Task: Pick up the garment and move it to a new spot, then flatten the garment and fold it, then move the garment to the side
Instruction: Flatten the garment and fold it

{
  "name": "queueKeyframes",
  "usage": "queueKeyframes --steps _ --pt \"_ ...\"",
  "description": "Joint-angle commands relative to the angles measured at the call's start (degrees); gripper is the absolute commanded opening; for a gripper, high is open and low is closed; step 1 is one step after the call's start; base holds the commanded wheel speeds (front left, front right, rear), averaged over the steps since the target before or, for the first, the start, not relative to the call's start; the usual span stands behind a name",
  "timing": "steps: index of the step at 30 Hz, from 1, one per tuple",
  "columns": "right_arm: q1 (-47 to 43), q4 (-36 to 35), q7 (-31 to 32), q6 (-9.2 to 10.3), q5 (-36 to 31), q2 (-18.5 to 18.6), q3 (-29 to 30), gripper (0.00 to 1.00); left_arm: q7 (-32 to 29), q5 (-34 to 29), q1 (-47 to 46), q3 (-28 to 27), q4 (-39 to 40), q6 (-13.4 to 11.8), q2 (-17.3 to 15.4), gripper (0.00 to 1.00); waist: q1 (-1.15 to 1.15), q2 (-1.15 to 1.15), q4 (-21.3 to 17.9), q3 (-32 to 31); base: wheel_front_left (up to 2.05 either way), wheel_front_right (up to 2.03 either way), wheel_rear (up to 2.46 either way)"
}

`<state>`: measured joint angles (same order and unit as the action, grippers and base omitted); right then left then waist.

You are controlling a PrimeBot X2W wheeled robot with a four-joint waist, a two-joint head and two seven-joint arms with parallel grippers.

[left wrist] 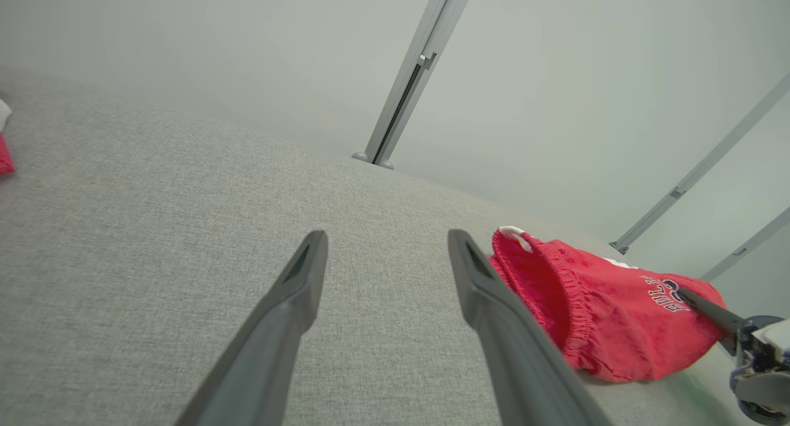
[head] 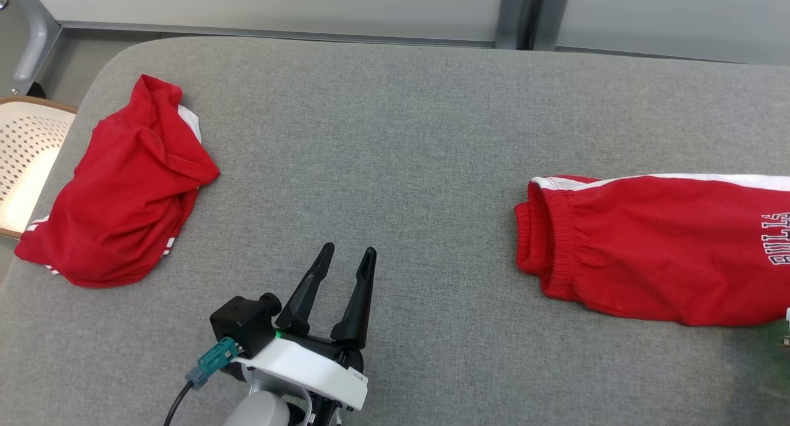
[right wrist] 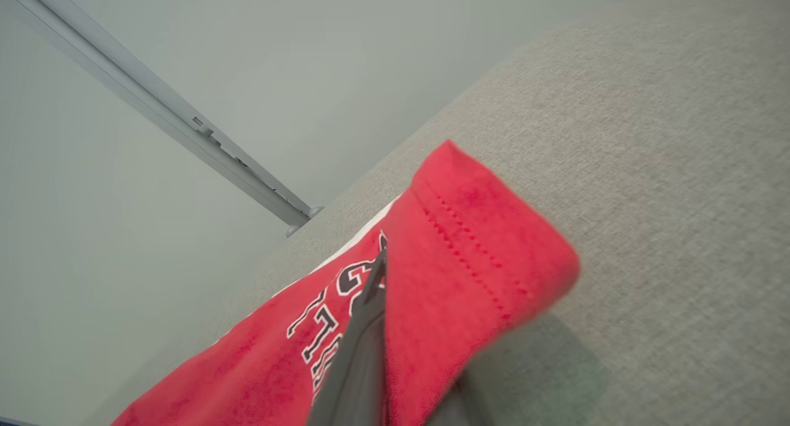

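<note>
One garment (head: 648, 247), crosswise, gathered end leftward

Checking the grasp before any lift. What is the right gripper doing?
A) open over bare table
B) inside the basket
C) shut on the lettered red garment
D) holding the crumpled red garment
C: the right wrist view shows the right gripper closed on the lettered red garment, cloth bunched over it.

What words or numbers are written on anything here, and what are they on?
"BULLS": black white-outlined letters, sideways, clipped by the picture edge, on the red garment with a white stripe.
Number beside it: half hidden by the right gripper, unreadable.
Tiny mark on the left gripper's white housing: too small to read.
Crumpled red garment with white trim: no writing shows.
</note>
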<state>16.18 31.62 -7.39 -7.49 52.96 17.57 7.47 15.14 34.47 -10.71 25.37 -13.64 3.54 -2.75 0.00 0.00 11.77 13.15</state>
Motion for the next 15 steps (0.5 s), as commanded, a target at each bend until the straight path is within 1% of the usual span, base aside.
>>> queueKeyframes --steps 1,3,6,9,11,13,15 --pt "-0.2 0.6 -1.2 -0.01 -1.4 -0.1 1.0 0.0 0.0 -0.2 0.6 -0.2 -0.1 0.1 -0.3 1.0 0.0 0.0 -0.3 -0.3 0.0 0.0 0.0" --pt "0.7 1.3 -2.1 -0.01 -3.2 -0.8 2.4 0.0 0.0 -0.4 0.5 -0.3 -0.3 0.2 -0.3 1.0 0.0 0.0 -0.6 -0.3 0.0 0.0 0.0" --pt "2.1 -0.6 -2.3 -0.01 -4.5 -1.9 1.1 0.0 0.0 -0.7 0.2 0.0 -0.6 0.3 -0.3 1.0 0.0 0.0 -0.4 -0.4 0.0 0.0 0.0" --pt "2.9 -4.6 -1.9 -0.01 -4.0 -3.0 -2.2 0.0 0.0 -0.2 0.0 -0.5 -0.5 0.1 -0.3 1.0 0.0 0.0 0.1 -0.6 0.0 0.0 0.0" --pt "2.9 -7.6 -1.9 0.0 -4.3 -2.9 -5.4 0.0 0.0 0.1 0.0 -0.3 -0.8 0.3 -0.3 1.0 0.0 0.0 0.6 -0.8 0.0 0.0 0.0" --pt "2.3 -10.6 -1.2 -0.01 -3.3 -3.1 -9.2 0.0 0.0 0.4 0.2 -0.1 -1.1 0.2 -0.3 1.0 0.0 0.0 1.2 -1.2 0.0 0.0 0.0" --pt "1.4 -13.4 -0.7 0.0 -2.4 -2.6 -12.7 0.0 0.0 0.8 0.4 0.1 -1.2 0.1 -0.3 1.0 0.0 0.0 1.8 -1.5 0.0 0.0 0.0"
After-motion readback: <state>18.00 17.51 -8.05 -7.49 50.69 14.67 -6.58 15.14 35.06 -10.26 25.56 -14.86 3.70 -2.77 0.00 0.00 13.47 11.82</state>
